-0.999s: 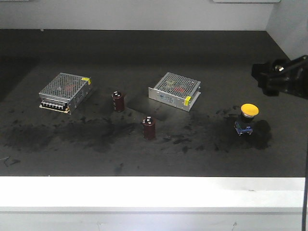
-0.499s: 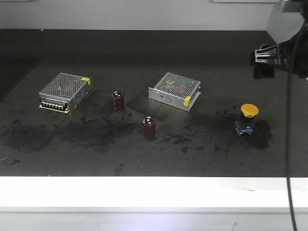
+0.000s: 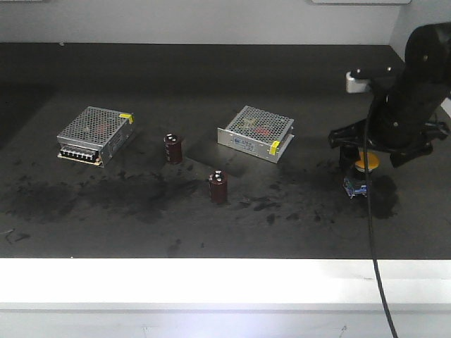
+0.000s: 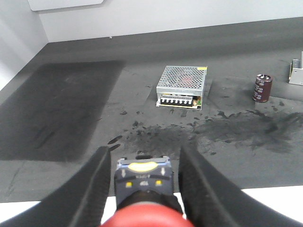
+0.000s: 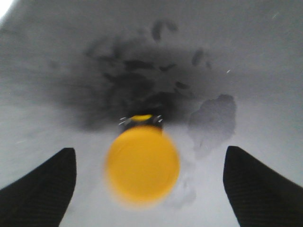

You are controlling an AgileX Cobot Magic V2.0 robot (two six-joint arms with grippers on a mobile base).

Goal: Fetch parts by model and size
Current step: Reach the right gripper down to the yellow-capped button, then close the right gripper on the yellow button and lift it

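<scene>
**Two switches, two boxes, two capacitors on one dark table**

We count two switches. The red switch (image 4: pixel 142 191) is clamped between the fingers of the left gripper (image 4: pixel 144 152), above the front edge of the table (image 3: pixel 211 77). The yellow switch (image 3: pixel 367 164) stands on the table at the right, directly under the right gripper (image 5: pixel 149 151), whose fingers are spread wide on either side of the cap and clear of it. The left box (image 3: pixel 95 134) and the centre box (image 3: pixel 256 132) lie flat. The back capacitor (image 3: pixel 173 148) stands between them, and the front capacitor (image 3: pixel 218 187) stands nearer us. All four are well apart from the yellow switch. From the front, the right arm hides part of the yellow cap.
</scene>
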